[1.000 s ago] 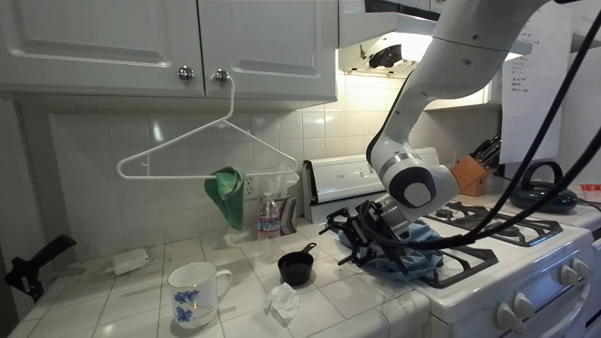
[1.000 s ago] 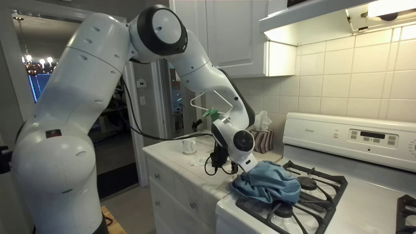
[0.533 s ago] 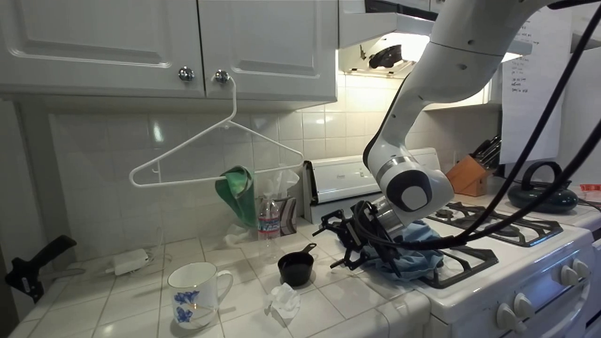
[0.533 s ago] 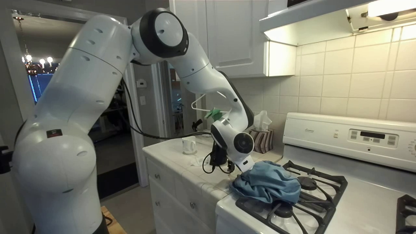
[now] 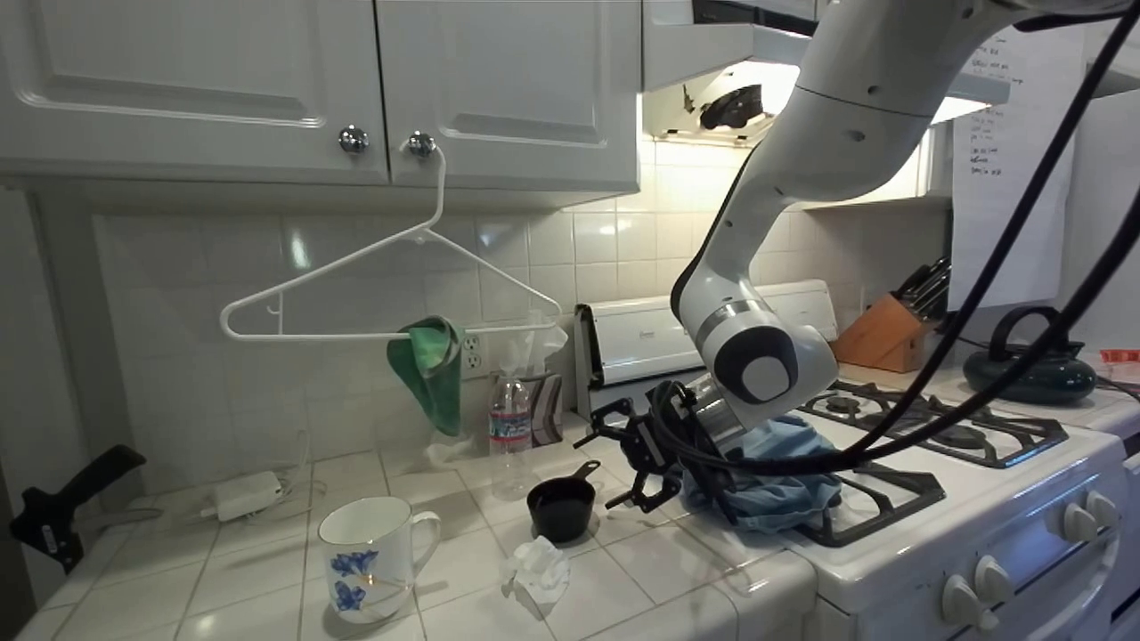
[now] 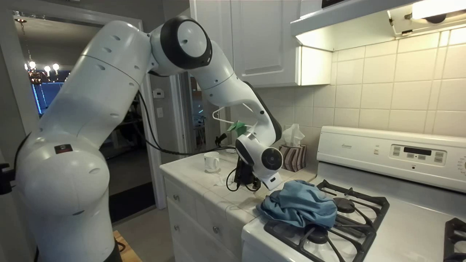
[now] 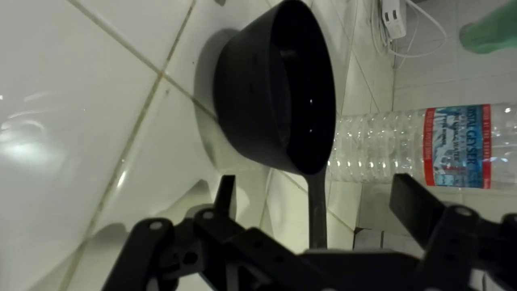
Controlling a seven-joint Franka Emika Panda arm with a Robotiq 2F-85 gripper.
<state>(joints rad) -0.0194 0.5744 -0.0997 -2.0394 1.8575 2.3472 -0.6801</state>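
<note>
Points spread fingers at the black measuring cup, with the Crystal Geyser bottle near it.

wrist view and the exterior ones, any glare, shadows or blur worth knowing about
Wrist view: whitish glare on the counter, a shadow beside the black cup, the gripper slightly soft toward the bottom edge; both exterior views: the hood light washed out to white; in an exterior view, a bright reflection on the wall tiles.
</note>
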